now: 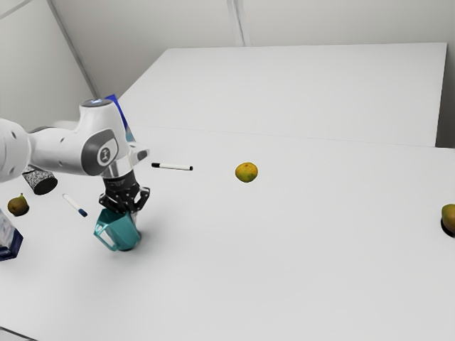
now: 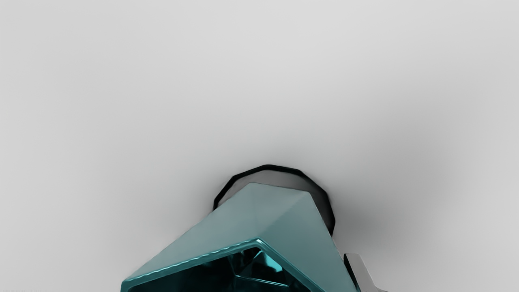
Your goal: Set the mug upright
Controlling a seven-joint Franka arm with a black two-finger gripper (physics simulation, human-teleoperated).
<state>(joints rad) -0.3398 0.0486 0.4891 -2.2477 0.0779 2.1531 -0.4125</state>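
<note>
Gripper down at the top of the teal faceted mug, toward the exterior view's left on the white table. State of the jaws: cannot tell, contact area partly hidden. Mug mouth up, body leaning, its top toward the exterior view's left; handle on that same side. Whether the base sits flat, unclear. Wrist view looks partly into the mouth; past the base, a dark-edged round shape, identity uncertain. Nearby: blue-ended marker, black-capped marker beyond the gripper. Orange citrus fruit well apart from the mug. Near the exterior view's left edge: pear, speckled black-and-white cylinder, white-and-navy carton. Part of a greenish-orange fruit at the exterior view's right edge. Blue object behind the arm, mostly hidden.
</note>
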